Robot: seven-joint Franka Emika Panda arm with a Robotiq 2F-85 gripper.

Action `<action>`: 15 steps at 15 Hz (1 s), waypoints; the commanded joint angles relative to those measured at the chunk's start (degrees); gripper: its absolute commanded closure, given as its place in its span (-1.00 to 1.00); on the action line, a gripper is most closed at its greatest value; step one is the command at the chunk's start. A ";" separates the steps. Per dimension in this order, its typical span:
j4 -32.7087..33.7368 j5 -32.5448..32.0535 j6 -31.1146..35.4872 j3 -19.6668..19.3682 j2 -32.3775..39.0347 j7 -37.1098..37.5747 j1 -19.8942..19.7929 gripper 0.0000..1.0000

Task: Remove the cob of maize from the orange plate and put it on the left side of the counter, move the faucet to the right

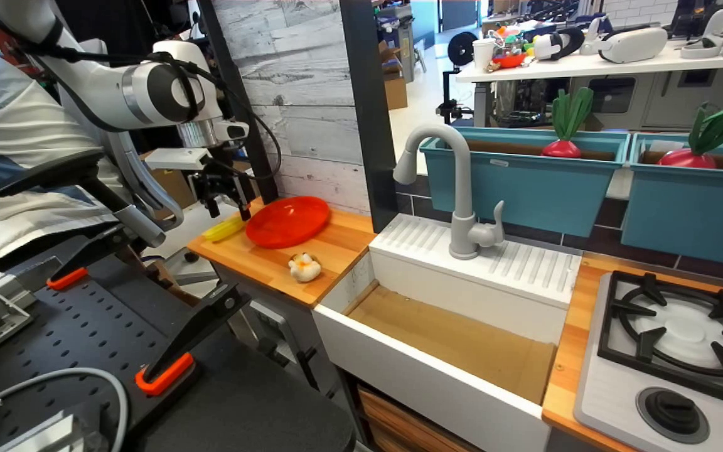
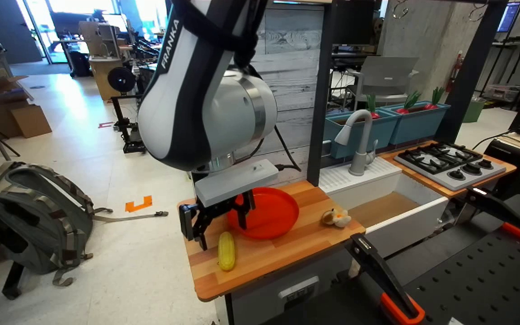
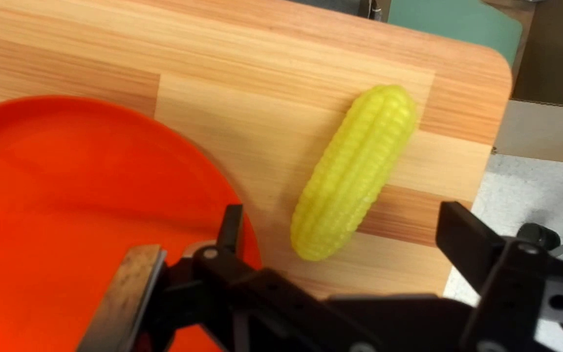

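Observation:
The yellow cob of maize (image 1: 223,230) lies on the left end of the wooden counter (image 1: 342,233), beside the orange plate (image 1: 289,221) and off it. It also shows in an exterior view (image 2: 226,252) and in the wrist view (image 3: 352,173). The plate (image 3: 91,186) carries nothing that I can see. My gripper (image 3: 342,222) is open and empty above the counter, its fingers on either side of the cob's near end in the wrist view, not touching it. In an exterior view the gripper (image 2: 223,234) hangs close above. The grey faucet (image 1: 464,188) stands behind the sink, spout pointing left.
A pale beige lump (image 1: 304,267) lies on the counter near the sink. The white sink (image 1: 430,358) has a brown bottom. A stove (image 1: 675,326) stands right of it. Teal planters (image 1: 524,182) hang behind the faucet. A grey wooden wall panel (image 1: 299,94) rises behind the plate.

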 commanded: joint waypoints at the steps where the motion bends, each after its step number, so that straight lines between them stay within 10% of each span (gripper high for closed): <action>1: -3.38 -1.14 -1.21 0.70 -4.08 -1.98 -0.80 -1.00; 15: -24.47 -0.88 -1.70 -0.44 -23.13 -4.59 -7.92 -1.00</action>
